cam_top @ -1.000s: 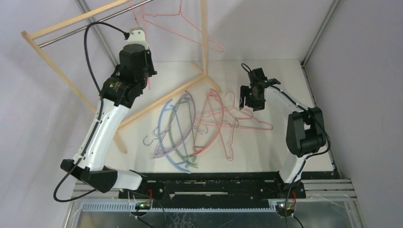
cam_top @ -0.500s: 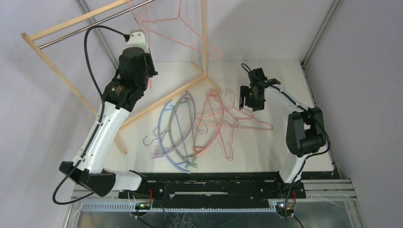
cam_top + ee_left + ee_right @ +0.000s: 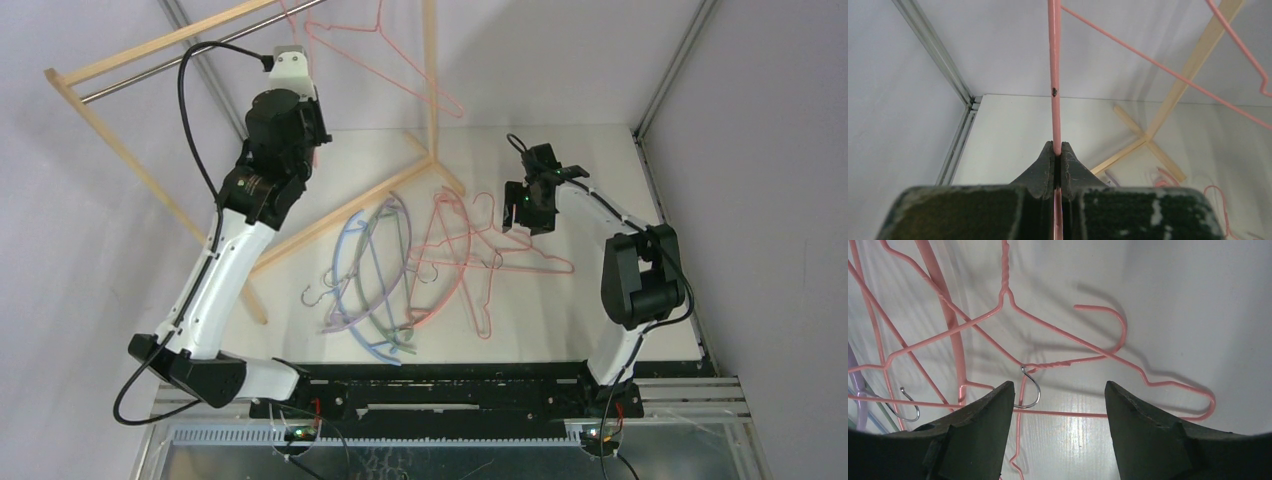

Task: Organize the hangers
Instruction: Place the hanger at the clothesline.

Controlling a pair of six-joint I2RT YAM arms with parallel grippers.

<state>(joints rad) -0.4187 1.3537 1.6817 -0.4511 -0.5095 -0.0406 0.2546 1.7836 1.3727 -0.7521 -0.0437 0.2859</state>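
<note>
A pink wire hanger (image 3: 1053, 60) is clenched by the left gripper (image 3: 1054, 149) at eleven o'clock near the rod (image 3: 180, 60), the right gripper (image 3: 1055, 390) held spread above the heaped hangers (image 3: 410, 265); the rod may be missed if the wire pivots.

The gripped wire hanger (image 3: 1053, 75) is cut off by the left wrist picture's top edge, its hook unseen. From overhead, the left gripper (image 3: 1054, 152) is hidden behind its own wrist.

Jaws wide apart over pink wire hangers (image 3: 1050, 363).
</note>
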